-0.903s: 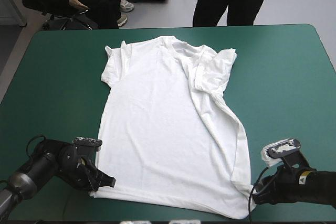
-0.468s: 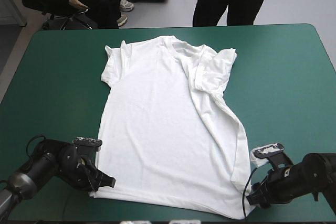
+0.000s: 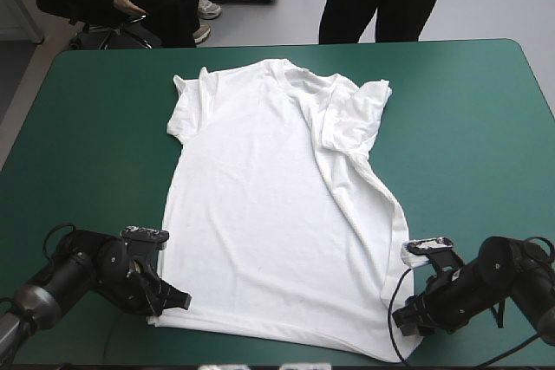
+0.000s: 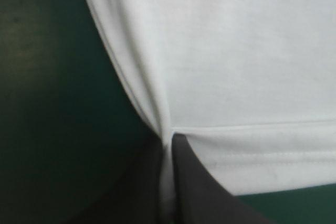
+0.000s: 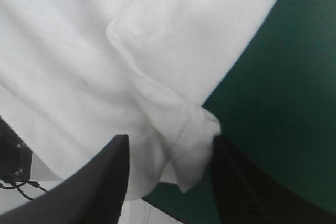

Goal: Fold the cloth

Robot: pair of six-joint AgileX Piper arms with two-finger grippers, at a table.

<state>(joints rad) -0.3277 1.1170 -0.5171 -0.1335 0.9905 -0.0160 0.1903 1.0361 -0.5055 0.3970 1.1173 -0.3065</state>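
Left wrist view shows left pincer [image 4: 170,148] clamping rumpled T-shirt [image 4: 236,66] hem; right pincer [image 5: 170,139] agape.

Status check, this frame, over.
Left tool shut on T-shirt hem corner. Right tool open, straddling the other hem corner. T-shirt flat on teal-green cover. Nothing obstructing.

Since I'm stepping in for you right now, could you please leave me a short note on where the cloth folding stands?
Left gripper: jaws shut on the T-shirt at its near hem corner.
Right gripper: jaws open, astride the other near hem corner, not gripping.
T-shirt: spread flat on the table, collar toward the far edge, the right arm's side creased inward.
Done: spread out, one corner gripped.
To do: shut the right jaws, then all folds.
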